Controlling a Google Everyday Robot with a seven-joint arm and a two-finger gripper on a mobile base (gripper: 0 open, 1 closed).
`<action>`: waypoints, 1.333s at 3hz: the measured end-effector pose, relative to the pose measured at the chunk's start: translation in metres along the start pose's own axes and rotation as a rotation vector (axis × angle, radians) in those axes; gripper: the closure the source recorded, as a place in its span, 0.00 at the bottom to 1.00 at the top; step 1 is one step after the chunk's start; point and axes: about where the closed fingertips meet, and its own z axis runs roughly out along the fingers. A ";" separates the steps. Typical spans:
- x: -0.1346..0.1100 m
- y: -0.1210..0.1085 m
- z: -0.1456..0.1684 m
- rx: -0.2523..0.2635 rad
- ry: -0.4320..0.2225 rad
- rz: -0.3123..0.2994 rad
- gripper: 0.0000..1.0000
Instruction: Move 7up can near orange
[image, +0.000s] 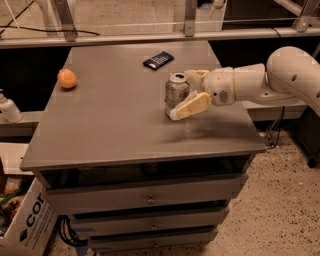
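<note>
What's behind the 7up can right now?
Behind the 7up can, one of the fingers of the open gripper shows, partly covered by the can. Farther back on the table lies a flat dark packet.

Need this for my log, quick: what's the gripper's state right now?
The gripper: open, one finger on each side of the can, which stands on the table; it holds nothing.

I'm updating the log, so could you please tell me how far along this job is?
Done: the approach; the open end effector brackets the 7up can. In hand: the grasp, not yet closed. Left: lifting the can and carrying it across to the orange, far off near the opposite edge.
</note>
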 end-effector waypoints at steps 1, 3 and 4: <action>0.000 -0.003 -0.001 0.025 0.010 -0.018 0.01; 0.007 -0.003 0.027 0.042 0.011 -0.046 0.45; 0.005 -0.005 0.032 0.050 0.000 -0.050 0.69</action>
